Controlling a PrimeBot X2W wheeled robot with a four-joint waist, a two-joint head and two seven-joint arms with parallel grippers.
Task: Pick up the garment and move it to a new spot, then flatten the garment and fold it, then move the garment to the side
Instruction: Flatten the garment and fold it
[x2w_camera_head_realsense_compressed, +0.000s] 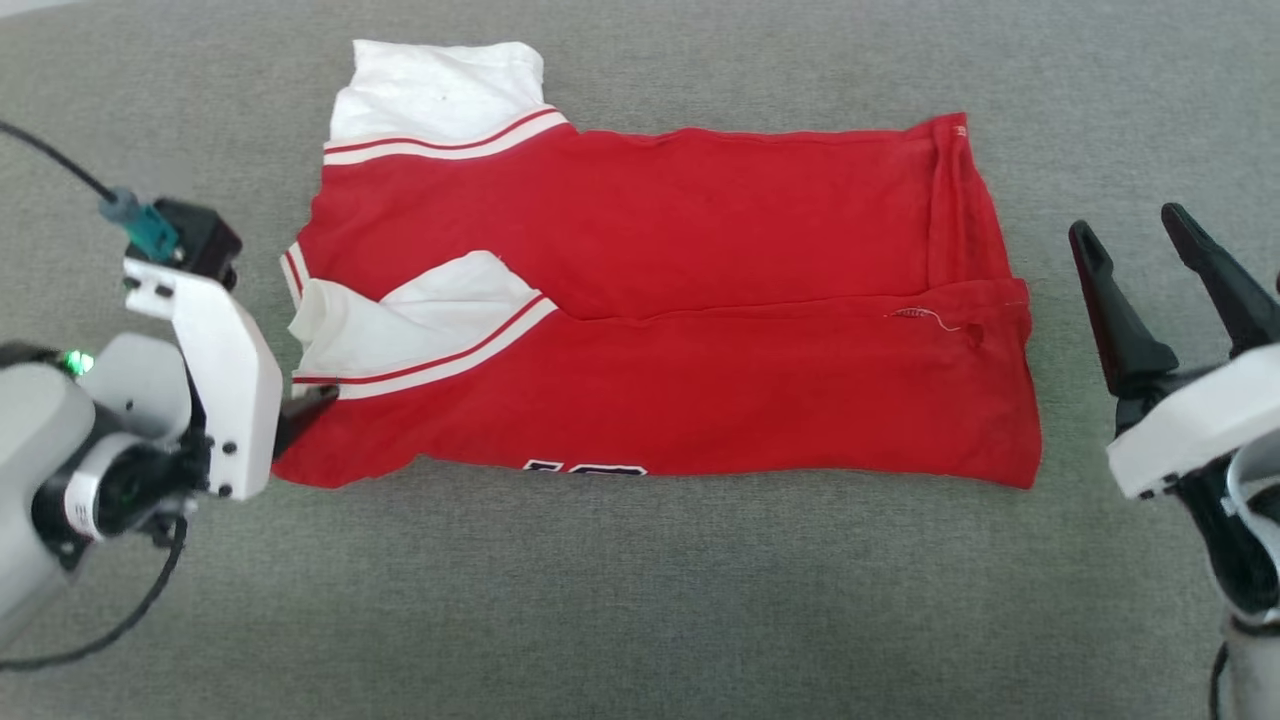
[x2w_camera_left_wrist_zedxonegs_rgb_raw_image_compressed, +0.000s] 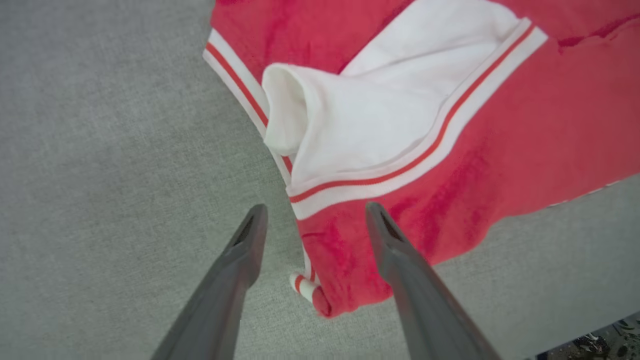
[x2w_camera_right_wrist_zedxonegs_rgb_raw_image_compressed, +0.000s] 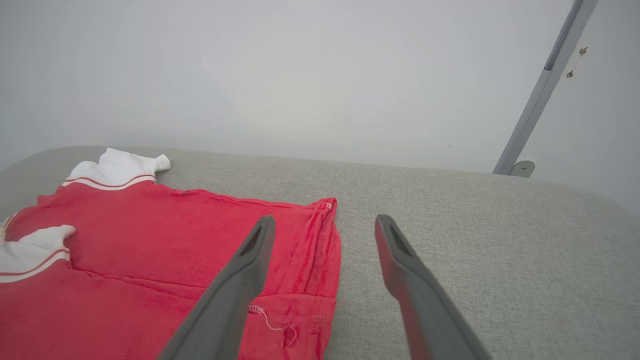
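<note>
1. Start at the left gripper (x2w_camera_left_wrist_zedxonegs_rgb_raw_image_compressed: 315, 212): jaws spread wide, gripping nothing; they straddle a near corner of the garment (x2w_camera_left_wrist_zedxonegs_rgb_raw_image_compressed: 475, 165), likely lined up for a pinch; whether they touch the cloth is hard to call.
2. The right gripper (x2w_camera_head_realsense_compressed: 1130, 228) is also wide and empty, just off the hem end; one arm at each end suits a fold.
3. The garment lies flat, folded lengthwise, on the grey cushion (x2w_camera_head_realsense_compressed: 640, 600).
4. The left wrist view catches a rolled sleeve cuff (x2w_camera_left_wrist_zedxonegs_rgb_raw_image_compressed: 282, 110); the right wrist view shows a loose hem thread (x2w_camera_right_wrist_zedxonegs_rgb_raw_image_compressed: 265, 316) and the wall (x2w_camera_right_wrist_zedxonegs_rgb_raw_image_compressed: 300, 75).

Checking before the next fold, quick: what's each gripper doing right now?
Left gripper: open, holding nothing, at the garment's sleeve-end corner.
Right gripper: open, holding nothing, beside the garment's hem.
</note>
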